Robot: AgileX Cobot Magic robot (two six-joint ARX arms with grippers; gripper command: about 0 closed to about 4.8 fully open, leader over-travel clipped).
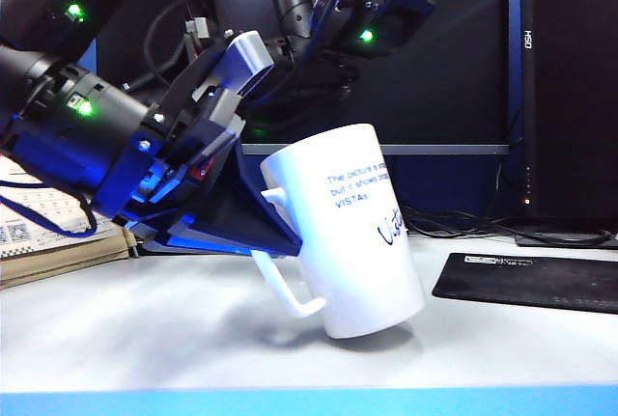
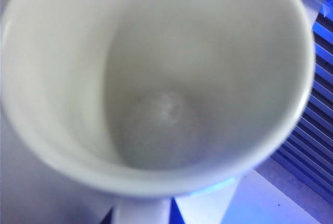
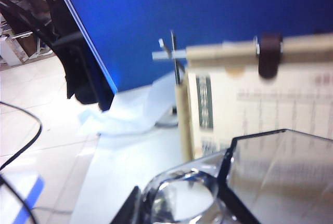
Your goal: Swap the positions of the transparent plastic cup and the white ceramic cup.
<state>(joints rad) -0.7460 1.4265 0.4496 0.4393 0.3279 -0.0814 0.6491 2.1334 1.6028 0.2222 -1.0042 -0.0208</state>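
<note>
Fingers of my left gripper [image 1: 280, 228] are clamped on the handle of the white ceramic cup [image 1: 352, 228], which leans tilted with its base edge on the desk [image 1: 174, 329], handle toward me. My right gripper [image 3: 221, 193] has its fingers closed around the transparent plastic cup [image 3: 182, 198], seen only in its wrist view, near a paper stack [image 3: 270, 109].

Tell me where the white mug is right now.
Exterior view, centre: the white ceramic cup is tilted on the table, handle gripped by the left tool, left of the black mat.
</note>
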